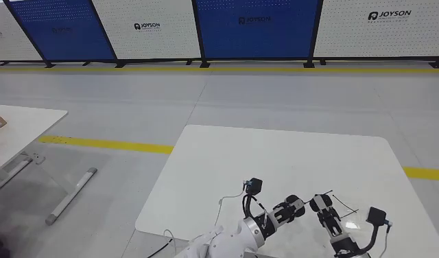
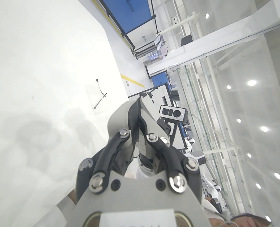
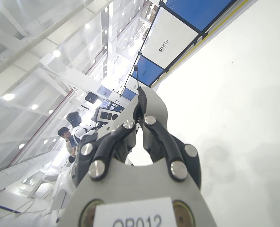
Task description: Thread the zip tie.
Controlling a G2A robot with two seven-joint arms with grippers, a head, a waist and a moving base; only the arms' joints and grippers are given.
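Observation:
A thin black zip tie (image 3: 137, 77) sticks out past the tips of my right gripper (image 3: 141, 93), which is shut on it, the tie's small head at the far end. In the top view this gripper (image 1: 322, 202) is above the near right part of the white table (image 1: 274, 162). My left gripper (image 2: 141, 98) is close beside it (image 1: 304, 204), pads pressed shut; nothing clearly shows between them. A second thin black strap (image 2: 101, 93) (image 1: 346, 208), bent in the middle, lies on the table beyond the left gripper.
The white tabletop stretches far ahead and to the left of both arms. Another white table (image 1: 20, 124) stands at the left across a gap of floor. Blue and white panels (image 1: 257, 21) line the back of the room.

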